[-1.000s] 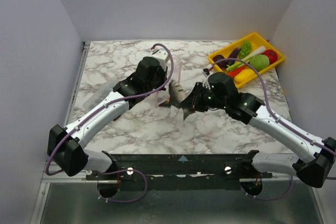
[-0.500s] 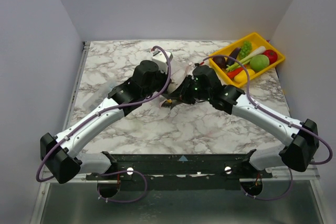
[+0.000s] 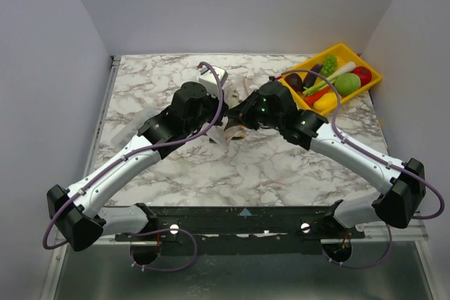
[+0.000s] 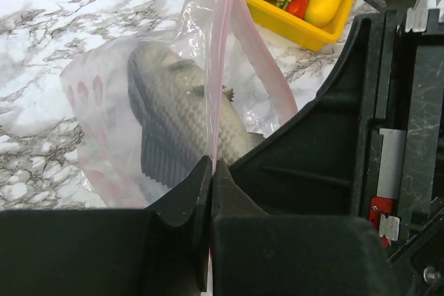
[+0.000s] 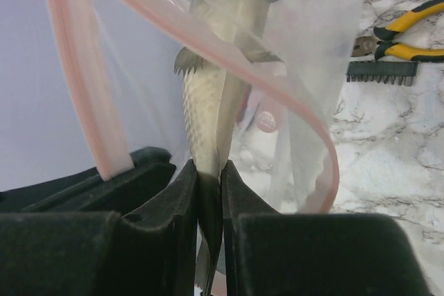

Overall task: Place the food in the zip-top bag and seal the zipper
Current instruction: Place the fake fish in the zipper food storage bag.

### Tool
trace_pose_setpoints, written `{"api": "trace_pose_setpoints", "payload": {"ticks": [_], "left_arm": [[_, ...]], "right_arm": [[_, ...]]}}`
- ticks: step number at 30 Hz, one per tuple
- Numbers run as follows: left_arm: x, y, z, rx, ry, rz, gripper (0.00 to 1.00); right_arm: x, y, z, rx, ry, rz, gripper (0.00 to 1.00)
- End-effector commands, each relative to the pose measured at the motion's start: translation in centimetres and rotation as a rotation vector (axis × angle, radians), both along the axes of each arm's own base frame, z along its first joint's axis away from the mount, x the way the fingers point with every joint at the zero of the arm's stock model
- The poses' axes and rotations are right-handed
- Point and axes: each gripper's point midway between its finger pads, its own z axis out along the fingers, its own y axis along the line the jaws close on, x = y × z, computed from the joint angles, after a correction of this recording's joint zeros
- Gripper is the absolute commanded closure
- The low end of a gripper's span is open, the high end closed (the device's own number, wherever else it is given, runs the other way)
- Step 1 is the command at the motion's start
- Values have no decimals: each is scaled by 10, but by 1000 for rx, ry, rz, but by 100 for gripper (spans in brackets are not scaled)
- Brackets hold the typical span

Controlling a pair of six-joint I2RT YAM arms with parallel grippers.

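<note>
The clear zip-top bag [image 4: 104, 112] hangs between the two arms above the marble table [image 3: 140, 89]. My left gripper [image 4: 210, 169] is shut on the bag's pink zipper [image 4: 219, 67] strip. My right gripper [image 5: 209, 171] is shut on the tail of a grey toy fish [image 5: 208, 95], whose body lies inside the bag's open mouth; the fish also shows in the left wrist view [image 4: 177, 116]. From above, both grippers meet at the bag [image 3: 222, 137]. Other food lies in a yellow tray [image 3: 371, 75]: eggplant [image 3: 311, 74], red fruit [image 3: 363, 74], lemon [image 3: 325, 100].
Yellow-handled pliers [image 5: 409, 32] and a black comb-like piece [image 5: 381, 71] lie on the table beyond the bag. The tray stands at the far right corner. White walls close in the table on three sides.
My right gripper has moved left and away from me with the fish, up against the bag held by my left gripper. The left arm has shifted slightly left.
</note>
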Motion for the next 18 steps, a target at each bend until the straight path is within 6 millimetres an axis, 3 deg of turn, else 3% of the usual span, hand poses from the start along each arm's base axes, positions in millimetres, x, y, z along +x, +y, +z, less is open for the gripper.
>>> {"api": "trace_pose_setpoints", "payload": {"ticks": [1,5,12,18], "left_arm": [[-4,1,7,-13,-22,-7,100],[-4,2,9,-16,-23,-4,100],[-8,2,13,-39,-30,-13,100],[-8,-2,10,-43,-17,-22,100]], "right_arm": [[15,6,35,54,-64,-40,99],[20,2,39,21,-79,-60,99],[29,17,-5,-74,-72,4,99],[32,26,-26,-177,-111,102,96]]}}
